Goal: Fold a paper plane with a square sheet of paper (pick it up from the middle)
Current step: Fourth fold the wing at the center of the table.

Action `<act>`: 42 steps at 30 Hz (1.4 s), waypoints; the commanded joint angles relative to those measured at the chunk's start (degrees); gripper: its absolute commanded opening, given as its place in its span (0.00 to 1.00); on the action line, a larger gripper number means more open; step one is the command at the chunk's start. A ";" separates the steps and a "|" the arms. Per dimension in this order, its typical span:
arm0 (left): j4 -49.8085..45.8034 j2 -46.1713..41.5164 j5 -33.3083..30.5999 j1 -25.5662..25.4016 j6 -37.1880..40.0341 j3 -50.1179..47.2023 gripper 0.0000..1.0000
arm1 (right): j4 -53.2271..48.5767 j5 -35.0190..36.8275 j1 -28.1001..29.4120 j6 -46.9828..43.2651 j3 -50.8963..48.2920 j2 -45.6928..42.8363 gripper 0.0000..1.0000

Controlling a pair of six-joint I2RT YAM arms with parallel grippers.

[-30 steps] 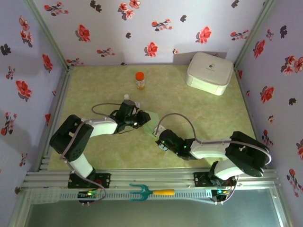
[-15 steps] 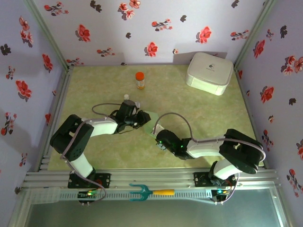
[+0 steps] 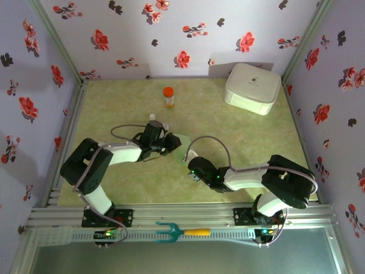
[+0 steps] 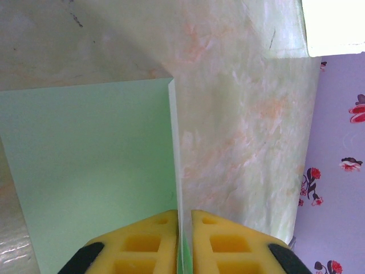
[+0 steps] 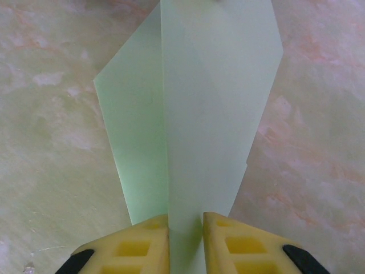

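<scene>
The pale green sheet of paper (image 3: pixel 181 149), creased, lies mid-table between my two grippers. My left gripper (image 3: pixel 173 144) is shut on it: in the left wrist view the yellow fingers (image 4: pixel 148 237) pinch a raised fold edge-on at the left gripper (image 4: pixel 183 228), and a flat green panel of paper (image 4: pixel 85 171) spreads to the left. My right gripper (image 3: pixel 190 165) meets the sheet from the near right. In the right wrist view the right gripper (image 5: pixel 186 228) has its jaws a narrow gap apart, over a long crease of the paper (image 5: pixel 217 103), which runs into the gap between the fingers.
An orange-capped bottle (image 3: pixel 168 96) stands at the back centre. The white rounded box (image 3: pixel 252 87) sits in the back right corner. A teal fork tool with a yellow handle (image 3: pixel 171 231) rests on the front rail. Flowered walls close in three sides.
My right gripper has barely moved, but its jaws have been closing. The left gripper has held still.
</scene>
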 commanded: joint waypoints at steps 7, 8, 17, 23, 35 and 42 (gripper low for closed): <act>-0.17 0.41 0.92 -0.30 0.15 0.57 0.14 | 0.37 1.51 0.44 1.98 0.29 -0.34 0.13; -0.18 0.41 0.92 -0.30 0.19 0.57 0.14 | 0.25 1.01 0.48 2.11 0.42 -0.30 0.12; -0.60 -0.91 -0.12 -0.21 0.30 0.35 0.26 | 0.70 0.44 0.38 3.37 0.60 0.38 0.07; -2.81 -4.33 -3.93 -0.09 0.83 -0.46 0.43 | 1.74 -2.61 -0.88 6.97 0.78 1.05 0.05; -9.05 -10.33 -9.02 0.24 3.21 -1.09 0.56 | 8.34 -20.02 -8.24 17.99 -0.43 2.20 0.03; -8.27 -9.40 -8.27 0.23 2.86 -1.36 0.56 | 9.26 -30.60 -12.37 23.05 0.66 4.23 0.02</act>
